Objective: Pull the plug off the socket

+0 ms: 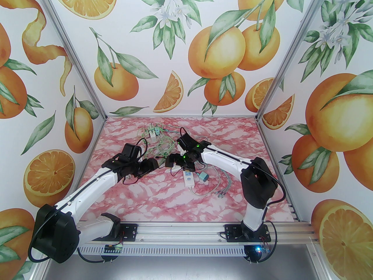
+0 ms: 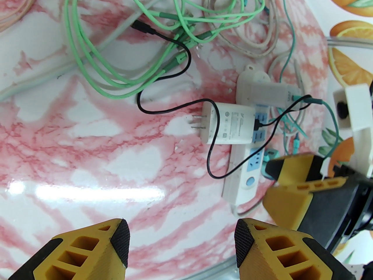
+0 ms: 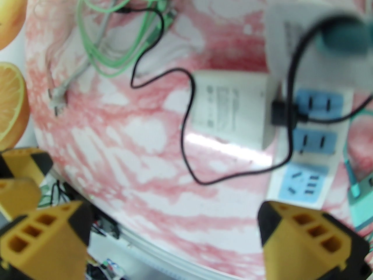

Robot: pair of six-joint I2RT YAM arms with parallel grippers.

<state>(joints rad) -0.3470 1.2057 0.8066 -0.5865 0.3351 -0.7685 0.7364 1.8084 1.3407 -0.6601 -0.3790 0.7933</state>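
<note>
Lying near the middle of the pink marble surface (image 1: 140, 197) is the white square charger plug (image 2: 230, 124). Its metal pins (image 2: 198, 121) are bare and point away from the long white power strip (image 2: 247, 171). The plug rests right beside the strip, maybe touching it, so I think it is already out of the socket. The left hand (image 2: 182, 238) is open with nothing in it, and it hangs above the surface a little short of the plug. The right hand (image 3: 174, 217) is open wide and empty too.

I think the plug is light, hard and smooth, so it could slide on the shiny surface. The best place to hold it is by its two flat sides. The thin black cable (image 2: 188, 60) stuck in its back looks soft and bendy, so it is not good to pull on.

I count one loose plug, one power strip here and three blue sockets showing. One more white block (image 2: 268, 89) sits on the strip's far end. I also count one black cable, and the green wires (image 2: 186, 31) are too tangled to count.
</note>
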